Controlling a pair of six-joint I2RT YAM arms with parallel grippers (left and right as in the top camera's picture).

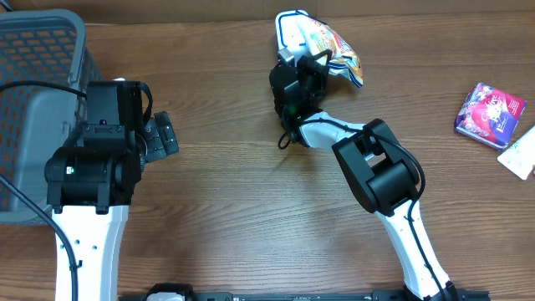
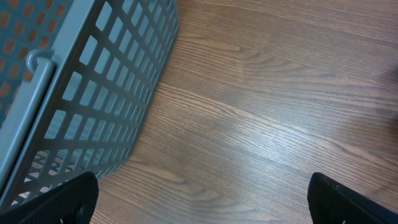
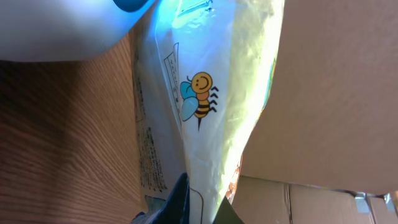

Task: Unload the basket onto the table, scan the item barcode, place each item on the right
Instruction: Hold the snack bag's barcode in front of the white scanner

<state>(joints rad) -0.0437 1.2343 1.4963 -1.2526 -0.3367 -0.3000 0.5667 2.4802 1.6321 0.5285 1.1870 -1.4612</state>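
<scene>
- The snack bag (image 1: 322,38) is being held up at the far edge of the table (image 1: 226,209), near its middle, with its white and blue end pointing away from the arms and its orange printed end toward the right.
- In the right wrist view the snack bag (image 3: 205,93) is showing pale yellow film with a small cartoon bee, and lines of fine print are running down its left side, too small to read.
- The right gripper (image 1: 316,63) is clamping the bag's near edge; in its own camera the right gripper (image 3: 202,208) is pinching the film between two dark fingers (image 3: 179,198).
- The left gripper (image 1: 163,134) is hanging over bare wood with its jaws wide apart, holding nothing; in the left wrist view its black fingertips (image 2: 62,199) are sitting in opposite lower corners.
- A grey mesh basket (image 1: 33,50) is standing at the left edge, just beside the left arm, and its lattice wall (image 2: 93,93) is filling the left of that wrist view.
- A purple packet (image 1: 491,113) is lying well apart at the right, with a white item (image 1: 520,155) just beside it at the picture's edge.
</scene>
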